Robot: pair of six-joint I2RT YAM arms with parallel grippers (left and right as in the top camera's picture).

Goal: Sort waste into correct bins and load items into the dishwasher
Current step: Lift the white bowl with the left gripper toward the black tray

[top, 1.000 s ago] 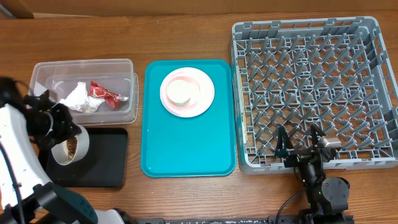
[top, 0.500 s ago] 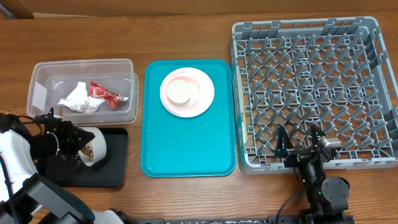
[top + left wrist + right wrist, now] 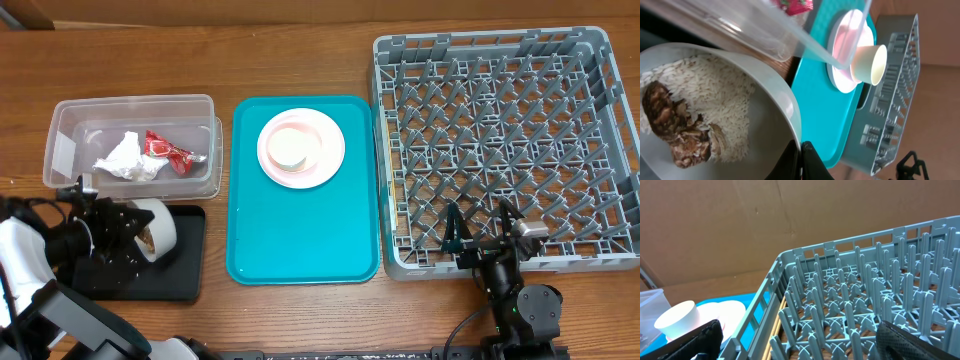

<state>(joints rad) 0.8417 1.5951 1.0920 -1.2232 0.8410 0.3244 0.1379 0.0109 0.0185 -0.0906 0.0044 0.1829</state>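
From overhead, you have the grey bowl [image 3: 155, 228] tipped over the black tray [image 3: 185, 280]; at the left wrist, your left fingers [image 3: 812, 162], mostly cut off, pinch its thin, stiff, probably slick rim, scraps [image 3: 675, 125] and rice [image 3: 725, 95] loose inside; at the right wrist, your right fingers [image 3: 912, 340] stand wide and empty beside the rack [image 3: 850, 305].

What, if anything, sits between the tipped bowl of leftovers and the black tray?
Nothing visible does. The left pincer grips the grey bowl by its rim, tilted over the black tray, with the food scraps inside the bowl. The tray's visible part looks bare.
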